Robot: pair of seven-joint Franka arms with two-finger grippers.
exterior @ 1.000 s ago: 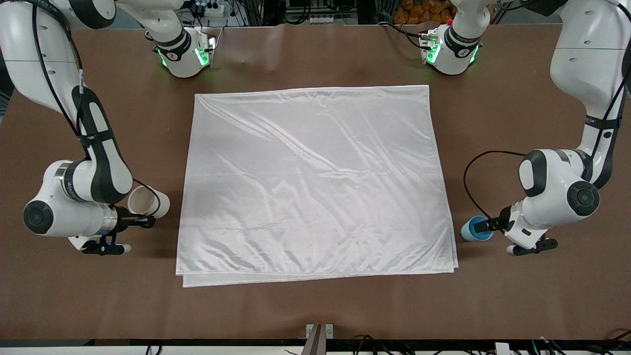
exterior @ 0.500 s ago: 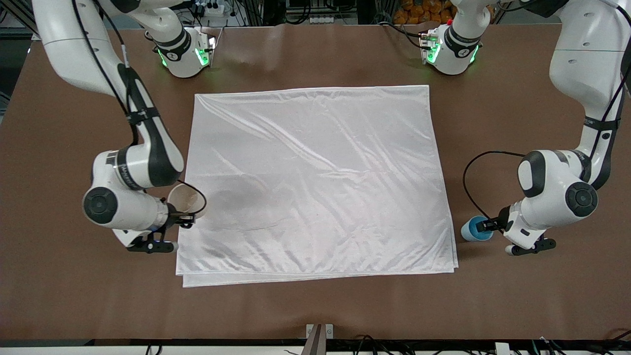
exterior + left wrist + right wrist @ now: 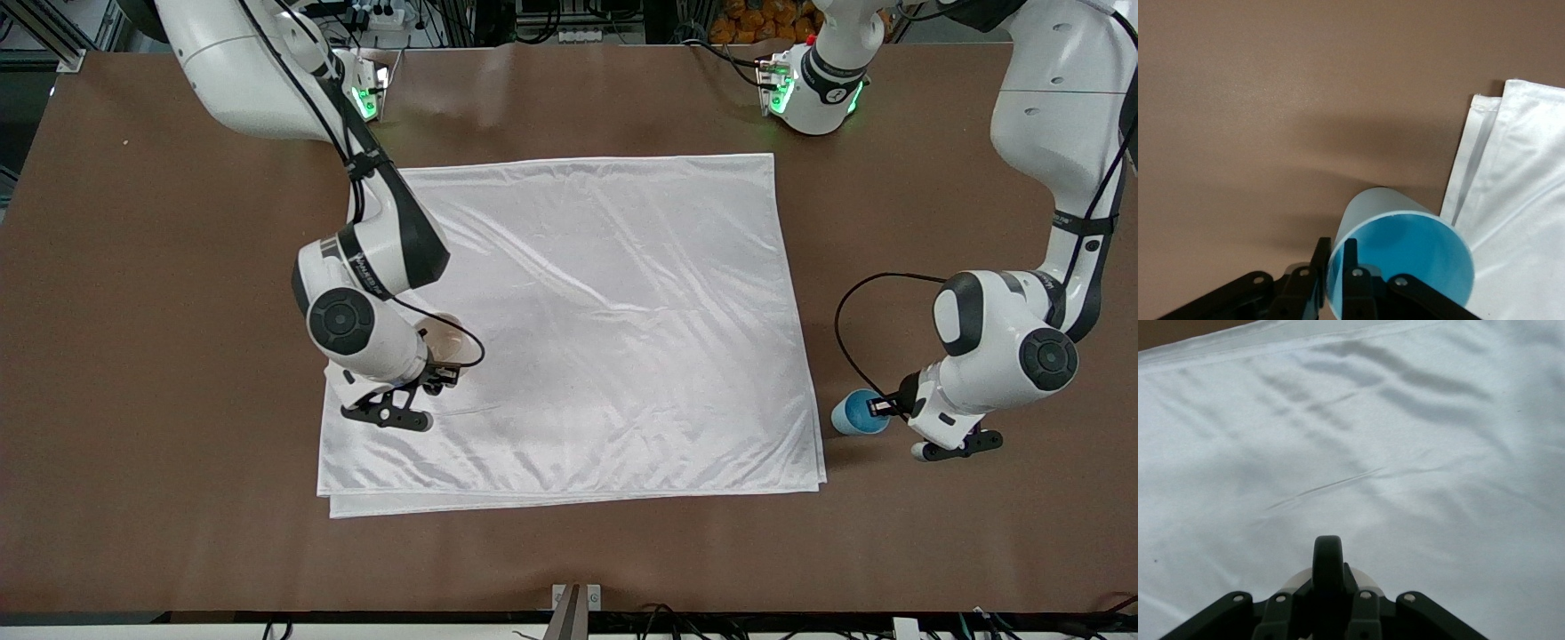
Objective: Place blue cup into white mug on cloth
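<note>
Right hand (image 3: 442, 372) clamped on mug (image 3: 447, 335) over cloth (image 3: 605, 293). Left hand (image 3: 882, 407) clamped on cup (image 3: 855, 414), on tabletop (image 3: 133, 267) beside cloth.

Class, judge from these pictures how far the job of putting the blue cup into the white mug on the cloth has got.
Done: the right gripper holds the mug over the cloth. In hand: the left gripper grips the blue cup by its rim, beside the cloth's edge at the left arm's end. Left: setting the mug down, then bringing the cup over and into it.
</note>
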